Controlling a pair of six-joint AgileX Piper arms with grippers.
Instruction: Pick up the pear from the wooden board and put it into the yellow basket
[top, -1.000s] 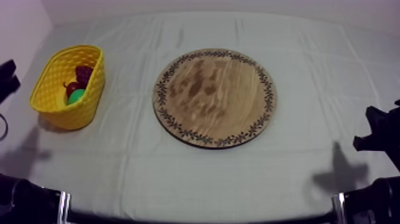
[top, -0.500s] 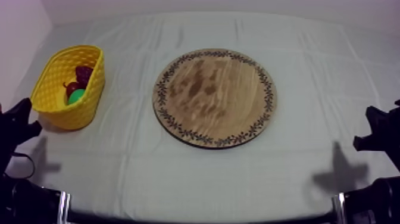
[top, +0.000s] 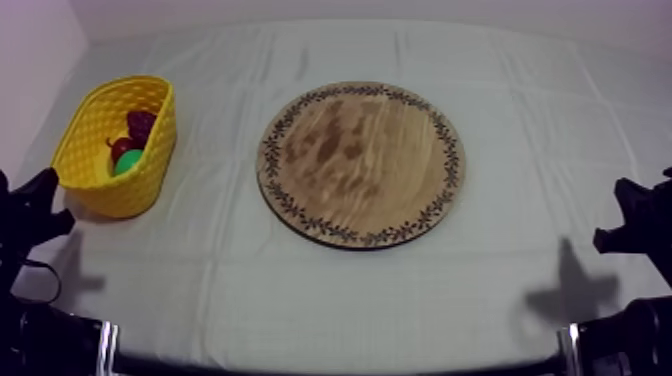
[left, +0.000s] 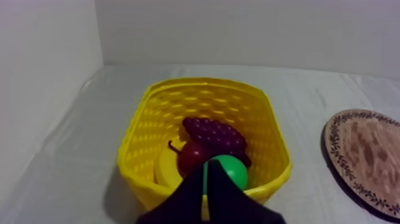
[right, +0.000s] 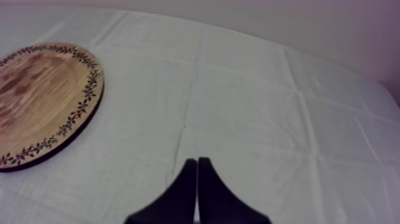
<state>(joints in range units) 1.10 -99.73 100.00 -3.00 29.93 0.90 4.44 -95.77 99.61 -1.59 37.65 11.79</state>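
Note:
The green pear (left: 231, 170) lies inside the yellow basket (left: 149, 173), beside a bunch of grapes (left: 214, 134), a small red fruit (left: 193, 156) and a banana (left: 166, 170). From above, the pear (top: 126, 161) shows in the basket (top: 90, 130) at the table's left. The round wooden board (top: 361, 163) with its patterned rim is bare. My left gripper (left: 206, 170) is shut on nothing, its fingers a narrow wedge just in front of the basket; from above it (top: 45, 195) sits low at the left. My right gripper (right: 197, 162) is shut over bare cloth right of the board (right: 41, 95).
The grey-white cloth (top: 540, 120) covers the table. A wall rises behind the basket and along the table's left side. My right arm (top: 635, 225) rests low at the right edge.
My left arm has dropped from beside the basket's upper left down to a low spot at the left edge. The right arm, board and basket have stayed put.

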